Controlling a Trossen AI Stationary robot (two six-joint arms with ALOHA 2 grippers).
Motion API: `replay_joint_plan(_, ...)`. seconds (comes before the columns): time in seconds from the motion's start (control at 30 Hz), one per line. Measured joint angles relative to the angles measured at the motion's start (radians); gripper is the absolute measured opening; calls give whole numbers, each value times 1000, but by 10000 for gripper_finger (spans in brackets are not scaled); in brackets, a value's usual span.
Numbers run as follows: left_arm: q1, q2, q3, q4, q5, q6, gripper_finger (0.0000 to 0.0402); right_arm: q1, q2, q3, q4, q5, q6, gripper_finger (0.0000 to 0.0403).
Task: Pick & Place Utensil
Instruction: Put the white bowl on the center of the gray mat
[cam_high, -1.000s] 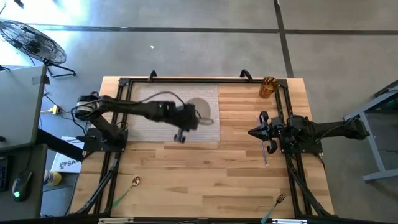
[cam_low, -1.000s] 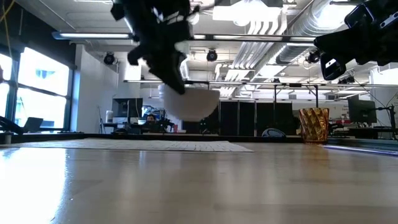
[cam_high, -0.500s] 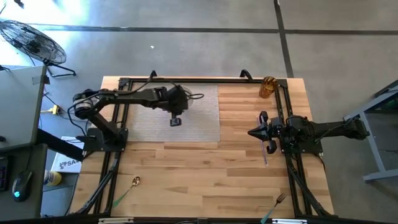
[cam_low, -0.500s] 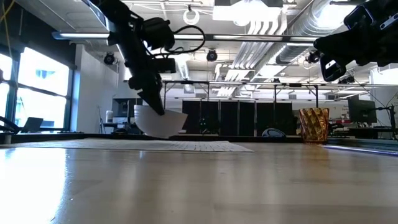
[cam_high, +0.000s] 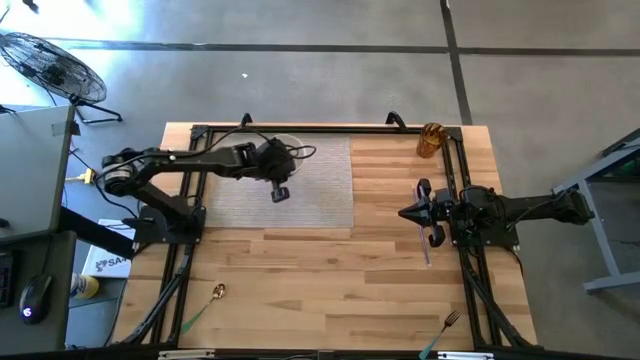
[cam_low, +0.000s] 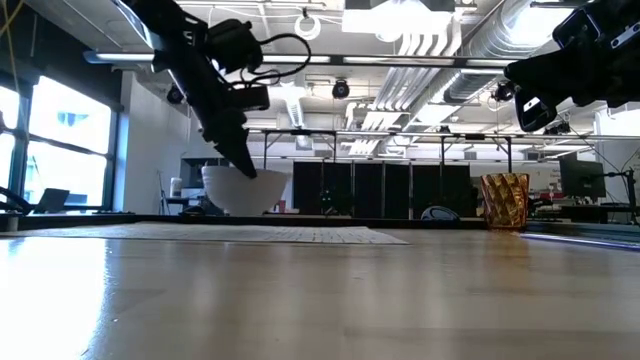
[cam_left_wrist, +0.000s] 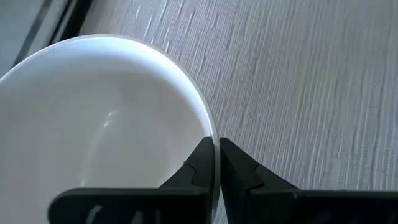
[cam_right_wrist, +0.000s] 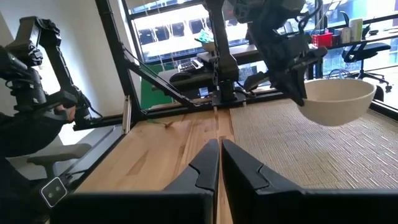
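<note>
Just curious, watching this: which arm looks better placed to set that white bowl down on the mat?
The left. Its hand is already shut on the white bowl's rim, just above the mat. The right hand waits, shut, beside the mat.

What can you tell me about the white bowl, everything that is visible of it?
The white bowl is round, plain and glossy, perhaps ceramic, and looks empty. It is upright, with a thin rim and curved sides. The left claw is shut on its rim, one finger inside and one outside. It is over the far part of the grey woven mat. In the low view its base is at about mat level; I cannot tell if it touches.
</note>
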Motion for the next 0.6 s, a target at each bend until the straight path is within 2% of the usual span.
replay_joint_plan(0.13,-1,0,-58,59,0,-49,5,0,0,0,0,0,0,12)
replay_joint_plan(0.3,-1,0,-131,177,66,-83,5,0,0,0,0,0,0,12)
replay_joint_plan(0.6,-1,-6,-135,180,56,-84,16,0,0,0,-1,0,0,12)
